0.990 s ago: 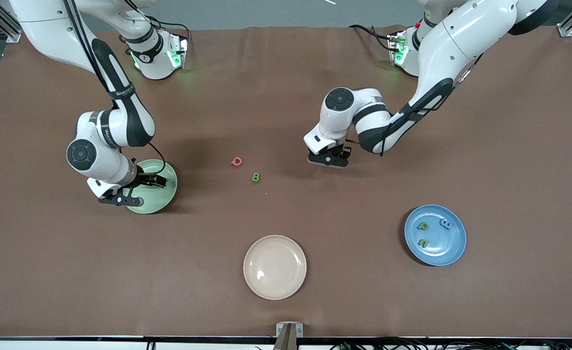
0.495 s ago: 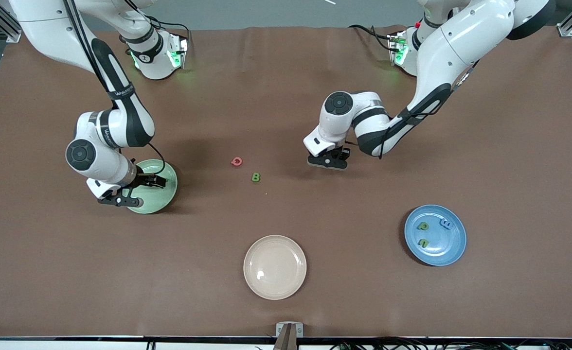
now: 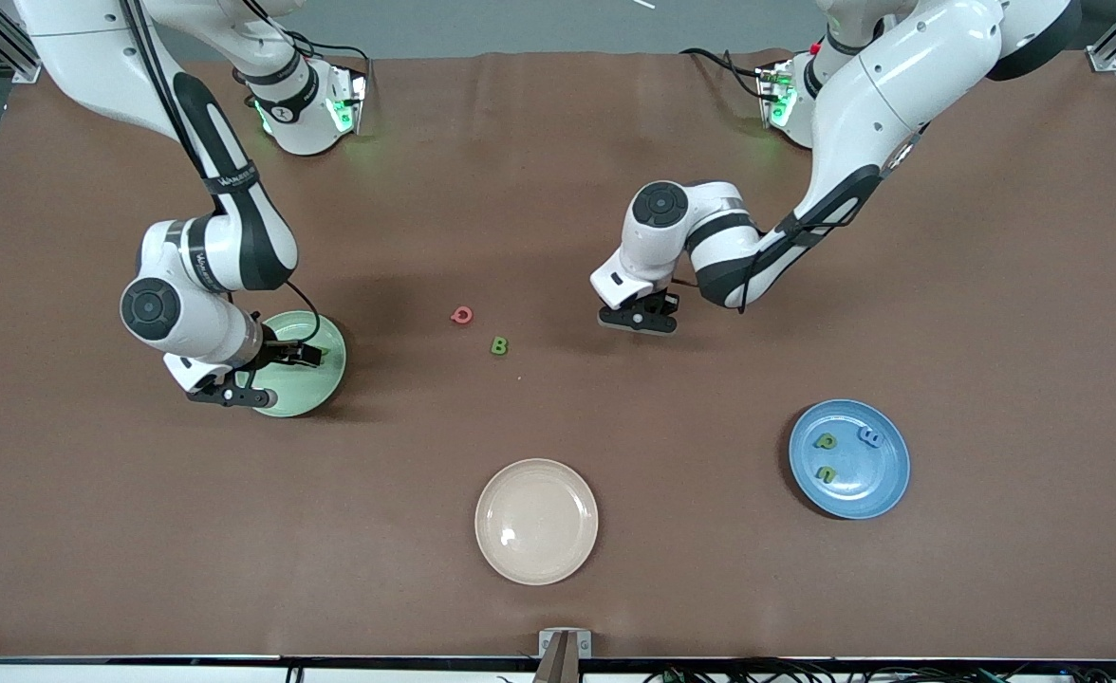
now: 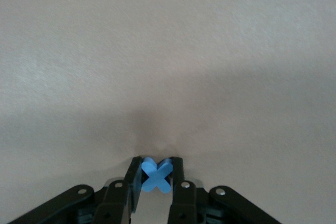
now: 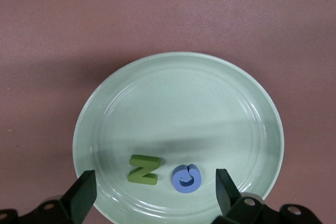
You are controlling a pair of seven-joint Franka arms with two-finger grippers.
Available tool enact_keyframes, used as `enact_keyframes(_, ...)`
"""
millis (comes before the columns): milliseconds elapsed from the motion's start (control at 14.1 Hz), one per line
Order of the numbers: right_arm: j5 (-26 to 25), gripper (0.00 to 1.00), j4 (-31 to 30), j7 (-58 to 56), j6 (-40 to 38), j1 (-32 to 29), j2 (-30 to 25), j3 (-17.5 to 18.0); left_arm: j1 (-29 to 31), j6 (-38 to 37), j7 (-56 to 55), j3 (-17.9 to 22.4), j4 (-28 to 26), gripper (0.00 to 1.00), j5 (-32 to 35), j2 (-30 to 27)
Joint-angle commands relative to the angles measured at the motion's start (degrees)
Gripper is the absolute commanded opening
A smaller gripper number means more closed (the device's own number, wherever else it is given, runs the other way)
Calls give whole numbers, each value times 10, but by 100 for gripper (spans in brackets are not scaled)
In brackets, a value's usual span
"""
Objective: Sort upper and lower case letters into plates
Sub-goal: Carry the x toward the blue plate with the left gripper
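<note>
Left claw [image 4: 156, 190] clenched on blue x [image 4: 156, 176]; right claw [image 5: 152, 192] released over green plate [image 5: 105, 108], two letters inside.

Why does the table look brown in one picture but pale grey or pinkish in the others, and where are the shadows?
Front view: brown table, soft shadows beside both arms. Left wrist view: washed-out grey cloth, dark shadow above the blue x. Right wrist view: pinkish cloth, a shadow band across the pale green plate.
</note>
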Motion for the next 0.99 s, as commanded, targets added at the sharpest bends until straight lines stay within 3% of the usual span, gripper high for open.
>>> enact_keyframes(0, 4, 100, -5, 1, -8, -4, -17, 6, 40, -11, -1, -2, 18, 4, 2, -12)
enact_keyframes(141, 6, 100, -6, 51, -8, 2, -26, 10, 61, -28, -1, -3, 48, 4, 1, -16)
enact_keyframes(495, 6, 100, -14, 247, 23, 118, -22, 10, 80, -69, 14, 6, 155, 4, -13, -5)
enact_keyframes(919, 6, 100, -33, 463, 99, 236, -4, 9, 152, -70, 154, 41, 198, 4, -31, 2)
